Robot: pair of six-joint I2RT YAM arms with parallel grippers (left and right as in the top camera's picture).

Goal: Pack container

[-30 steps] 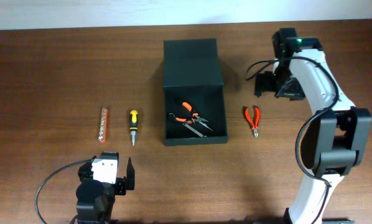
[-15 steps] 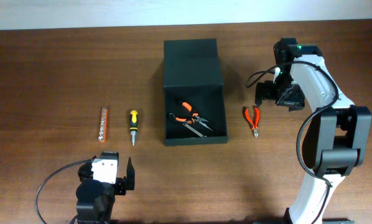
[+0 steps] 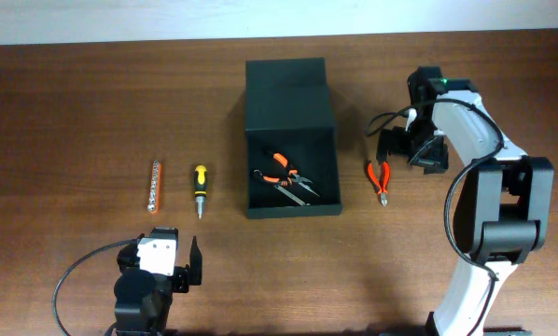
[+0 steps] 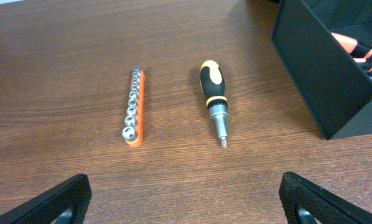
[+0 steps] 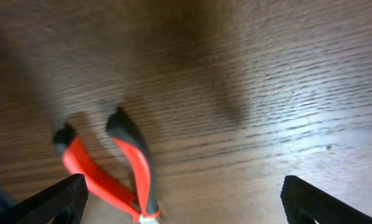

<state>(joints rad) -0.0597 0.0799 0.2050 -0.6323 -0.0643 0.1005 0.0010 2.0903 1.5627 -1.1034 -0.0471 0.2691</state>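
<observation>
Wood table [image 3: 74, 103], right hand [image 3: 389, 147] near pliers [image 3: 381, 180]

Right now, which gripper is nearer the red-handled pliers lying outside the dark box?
Right. The right gripper is just beyond the red-handled pliers; the left gripper is far across the wooden table.

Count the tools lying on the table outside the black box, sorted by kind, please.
Red pliers: 1
Screwdriver: 1
Socket strip: 1
Total: 3, leaving out whatever lies inside the box.
</observation>
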